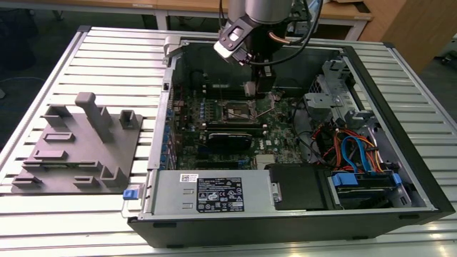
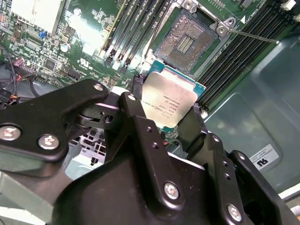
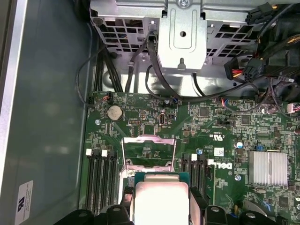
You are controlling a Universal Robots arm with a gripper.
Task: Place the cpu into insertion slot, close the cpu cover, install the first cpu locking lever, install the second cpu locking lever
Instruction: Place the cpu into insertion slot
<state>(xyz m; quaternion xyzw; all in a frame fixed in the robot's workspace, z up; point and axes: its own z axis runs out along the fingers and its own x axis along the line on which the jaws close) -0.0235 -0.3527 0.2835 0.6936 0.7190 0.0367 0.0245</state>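
So the cpu [image 2: 169, 101] is pinched by two opposite edges between the gripper [image 2: 165, 112] fingers. It's held up off the board [image 3: 140, 117] with the metal top showing in both wrist views, not seated yet. The slot [image 2: 185, 42] is open and bare, the pin field exposed and the silvery rim unobstructed. In the second wrist view its near rim edge is just overlapped by the cpu's far edge. The cover [image 3: 149, 139] is seen stood up just beyond the cpu in the first wrist view, window open to the board behind. RAM slots [image 3: 101, 180] are packed close on both flanks, so side room is tight. A thin lever [image 2: 253, 35] is laid out over the RAM slots, off the rim. In the exterior view the arm [image 1: 266, 10] is dropped into the case [image 1: 286, 233] from above, with open room to that view's left and right
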